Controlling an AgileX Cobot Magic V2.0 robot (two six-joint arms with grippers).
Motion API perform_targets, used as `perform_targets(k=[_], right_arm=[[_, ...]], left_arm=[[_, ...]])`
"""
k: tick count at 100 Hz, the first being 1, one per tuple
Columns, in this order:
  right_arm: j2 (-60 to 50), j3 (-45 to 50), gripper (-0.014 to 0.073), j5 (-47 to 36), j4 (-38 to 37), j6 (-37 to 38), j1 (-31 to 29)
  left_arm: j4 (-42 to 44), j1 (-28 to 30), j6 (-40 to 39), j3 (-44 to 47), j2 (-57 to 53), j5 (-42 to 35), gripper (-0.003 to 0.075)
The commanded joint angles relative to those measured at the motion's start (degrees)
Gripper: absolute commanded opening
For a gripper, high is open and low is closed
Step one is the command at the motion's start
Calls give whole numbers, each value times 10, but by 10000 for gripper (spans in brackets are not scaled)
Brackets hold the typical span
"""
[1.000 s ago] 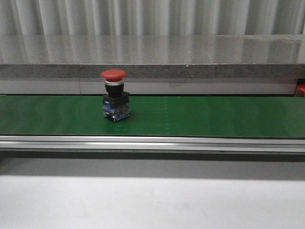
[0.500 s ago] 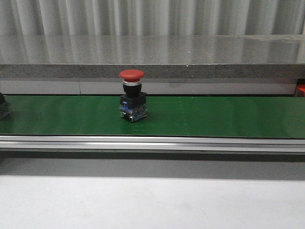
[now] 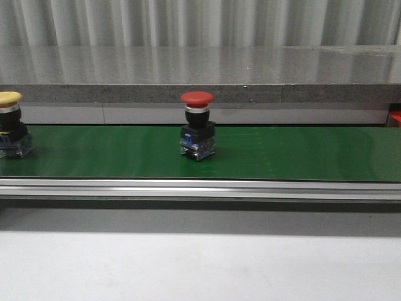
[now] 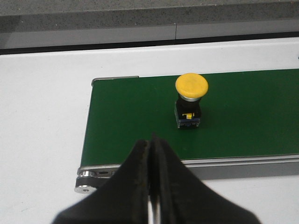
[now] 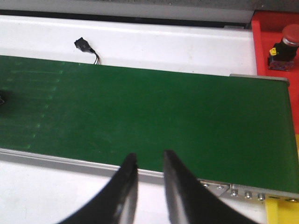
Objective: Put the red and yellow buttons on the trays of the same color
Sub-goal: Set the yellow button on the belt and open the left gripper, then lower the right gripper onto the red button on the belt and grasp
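A red button (image 3: 197,132) stands upright near the middle of the green belt (image 3: 282,153). At the belt's left end stands a yellow button (image 3: 11,125). In the left wrist view the yellow button (image 4: 191,100) is ahead of my left gripper (image 4: 150,140), which is shut and empty, short of the belt's near rail. My right gripper (image 5: 149,158) is open with nothing between its fingers, over the near rail at the other end. A red tray (image 5: 275,28) beyond that end holds another red button (image 5: 282,46). A yellow strip (image 5: 280,212) shows at that view's corner.
A grey stone ledge (image 3: 200,94) runs behind the belt. A small black connector with wires (image 5: 86,46) lies on the white table beyond the belt. The belt's end roller (image 4: 86,181) sits near my left gripper. A red sliver of the tray (image 3: 396,118) shows at far right.
The red button has travelled to the right along the belt. The yellow button has come into view at the left edge.
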Motion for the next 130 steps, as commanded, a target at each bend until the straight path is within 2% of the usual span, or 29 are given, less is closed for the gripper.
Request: perform_targets(k=[1,6,9,20,34,51,65,88,119,130], right_arm=[[-3,-15,484,-19,17,-4,0],[-3,-15,624,-21,29,-4,0],[-3,-15,672,-25,34,-5,0],[6,-23,628,-26,36,-12,12],[51,-55,622,-6,36,-54,74],[147,-101,622,-15,36,-62,158],[241,-147,622,-26,36,-62,197],[368,-228,622,-26,36,-62,222],[456,-303,620,-26,36,-62,229],[477,-314,551,-28,36,-62,229]], left_arm=[[-8,-4,1,-15,1,-47,-20],[-8,-4,1,-15,1,-47,-20],[-8,-4,1,-15,1,-47,-20],[-8,-4,1,-15,1,-47,-20],[-8,-4,1,-15,1,-47,-20],[-8,-4,1,-15,1,-47,-20],[-8,-4,1,-15,1,-46,-20],[-8,-4,1,-15,1,-46,-20],[-8,-4,1,-15,1,-45,-20],[-8,-4,1,-15,1,-45,-20]])
